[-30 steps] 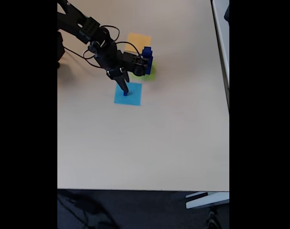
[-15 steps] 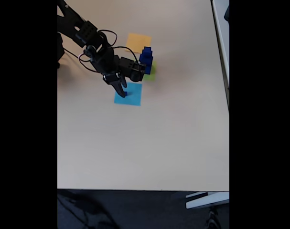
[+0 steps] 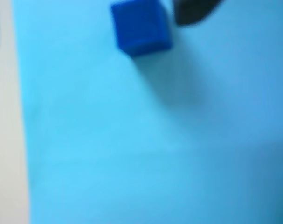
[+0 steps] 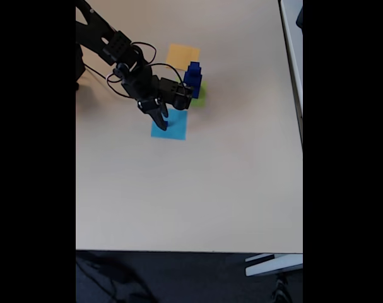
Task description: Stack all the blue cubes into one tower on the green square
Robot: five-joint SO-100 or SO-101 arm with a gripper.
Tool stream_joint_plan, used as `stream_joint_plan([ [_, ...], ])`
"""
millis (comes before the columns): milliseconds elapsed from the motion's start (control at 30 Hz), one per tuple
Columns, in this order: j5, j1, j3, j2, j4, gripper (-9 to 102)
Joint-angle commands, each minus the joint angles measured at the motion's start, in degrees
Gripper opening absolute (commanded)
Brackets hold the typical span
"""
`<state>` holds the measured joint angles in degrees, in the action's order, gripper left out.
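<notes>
Black jointed arm (image 4: 125,57) with looping black cables (image 4: 141,47).

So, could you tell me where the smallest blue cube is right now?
The small blue cube sits on the light-blue paper square, near the wrist view's top edge; in the fixed view the gripper hangs over that square.

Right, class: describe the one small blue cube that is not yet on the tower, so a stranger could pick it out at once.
Start at the pale wooden tabletop and find the flat light-blue paper square just below the black robot arm's end effector. On it sits a tiny dark-blue solid cube. Unlike the other dark-blue cubes stacked in a tower on the lime-green paper square, it sits alone.
</notes>
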<state>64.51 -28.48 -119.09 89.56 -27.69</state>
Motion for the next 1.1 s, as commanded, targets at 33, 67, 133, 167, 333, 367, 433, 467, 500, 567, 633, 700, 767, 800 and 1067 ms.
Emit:
stream_joint_plan([
  [33,-2.2,-0.35,2.46,0.88,-0.35,19],
  [67,-2.29,-0.44,2.81,0.88,-0.44,19],
  [133,-1.85,-0.18,2.81,0.97,-0.44,19],
  [167,-1.32,0.09,2.55,0.97,-0.44,19],
  [333,1.76,1.76,1.49,1.93,-0.09,19],
  [367,3.34,1.93,1.14,2.29,-0.35,20],
  [433,5.89,2.2,-0.09,2.81,0.35,20],
  [467,6.59,2.29,-0.7,2.99,0.53,20],
  [500,7.21,2.37,-1.49,3.08,1.32,20],
  [567,7.91,2.37,-2.2,3.25,2.72,20],
  [633,8.26,2.64,-2.29,3.25,2.99,20],
  [700,8.53,2.64,-3.08,3.25,3.43,20],
  [767,8.96,2.72,-3.87,3.52,4.22,20],
  [800,8.96,2.72,-4.04,3.52,4.66,20],
  [1067,11.16,2.2,-4.66,3.43,5.8,20],
])
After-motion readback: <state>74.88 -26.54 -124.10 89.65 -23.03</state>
